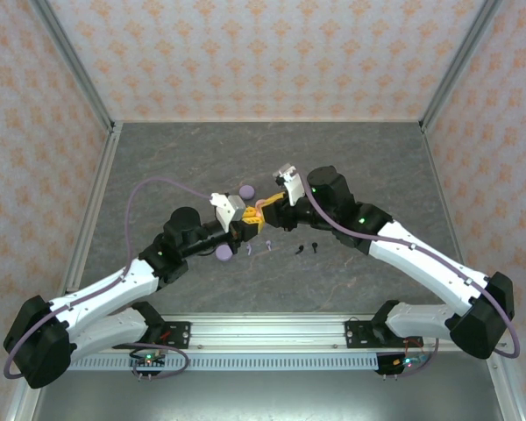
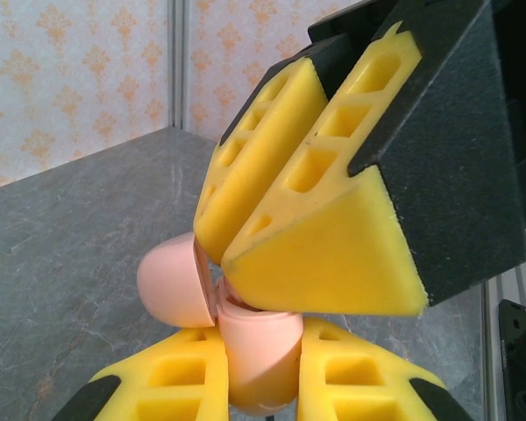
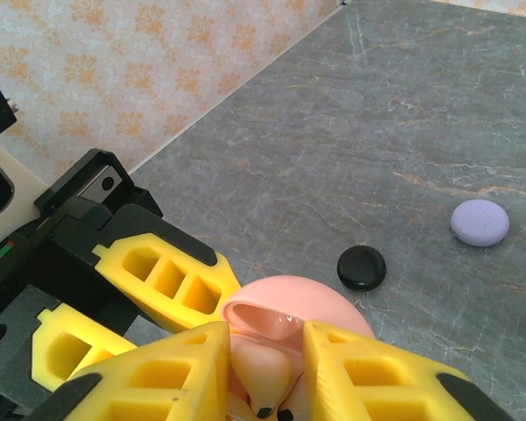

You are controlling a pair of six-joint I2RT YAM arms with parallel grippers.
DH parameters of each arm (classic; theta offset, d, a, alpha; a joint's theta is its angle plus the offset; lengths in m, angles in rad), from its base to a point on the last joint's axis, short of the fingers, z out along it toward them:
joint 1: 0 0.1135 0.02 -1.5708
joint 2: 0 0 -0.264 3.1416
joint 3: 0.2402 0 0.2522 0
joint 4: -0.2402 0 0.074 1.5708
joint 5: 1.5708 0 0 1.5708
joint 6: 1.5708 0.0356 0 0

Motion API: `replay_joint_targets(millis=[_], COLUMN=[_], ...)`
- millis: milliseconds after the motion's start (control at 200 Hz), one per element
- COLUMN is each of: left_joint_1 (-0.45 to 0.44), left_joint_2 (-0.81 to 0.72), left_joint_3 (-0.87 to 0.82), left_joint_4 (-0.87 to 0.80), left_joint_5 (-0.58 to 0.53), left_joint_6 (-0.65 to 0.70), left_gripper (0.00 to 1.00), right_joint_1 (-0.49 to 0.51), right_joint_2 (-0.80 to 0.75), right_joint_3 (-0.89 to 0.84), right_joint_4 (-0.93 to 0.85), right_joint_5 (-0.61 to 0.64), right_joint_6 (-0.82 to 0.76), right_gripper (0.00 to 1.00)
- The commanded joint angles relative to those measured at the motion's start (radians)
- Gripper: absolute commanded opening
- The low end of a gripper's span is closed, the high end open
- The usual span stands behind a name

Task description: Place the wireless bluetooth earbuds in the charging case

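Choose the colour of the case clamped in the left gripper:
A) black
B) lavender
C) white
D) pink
D: the left gripper is shut on the pink case, its lid open, while the black case and the lavender case lie apart on the table.

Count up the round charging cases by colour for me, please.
Pink case: 1
Lavender cases: 2
Black case: 1
Total: 4
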Motion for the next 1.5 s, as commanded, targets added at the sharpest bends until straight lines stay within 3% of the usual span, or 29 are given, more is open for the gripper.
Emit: replay_joint_targets(millis=[0,165,335,540,661,851,976,1276,1496], left_joint_1=[-0.011,-0.013,-0.014,-0.014,-0.014,-0.015,-0.016,-0.015,-0.016], left_joint_2=[-0.014,-0.011,-0.014,-0.024,-0.027,-0.022,-0.013,-0.005,-0.008], left_joint_3=[0.020,0.014,0.013,0.012,0.011,0.017,0.024,0.032,0.026], left_joint_4=[0.102,0.124,0.126,0.132,0.133,0.129,0.125,0.098,0.099], left_joint_5=[0.015,0.019,0.017,0.022,0.024,0.030,0.034,0.025,0.024], left_joint_6=[-0.005,-0.016,-0.014,-0.016,-0.016,-0.014,-0.012,0.001,0.001], left_gripper=[0.00,0.00,0.00,0.00,0.00,0.00,0.00,0.00,0.00], right_joint_1=[0.004,0.002,-0.043,-0.153,-0.171,-0.171,-0.169,-0.169,-0.169], right_joint_2=[0.015,0.010,-0.034,-0.078,-0.042,0.034,0.041,-0.030,-0.095], right_joint_3=[0.036,0.071,0.081,-0.002,-0.040,-0.046,-0.047,-0.075,-0.102], right_joint_4=[-0.030,-0.055,-0.029,0.077,0.128,0.208,0.287,0.324,0.275], right_joint_5=[0.008,0.034,0.006,-0.174,-0.288,-0.438,-0.502,-0.537,-0.470], right_joint_6=[0.010,0.027,0.086,0.192,0.224,0.259,0.283,0.262,0.209], right_gripper=[0.31,0.36,0.49,0.75,0.84,0.85,0.79,0.68,0.67])
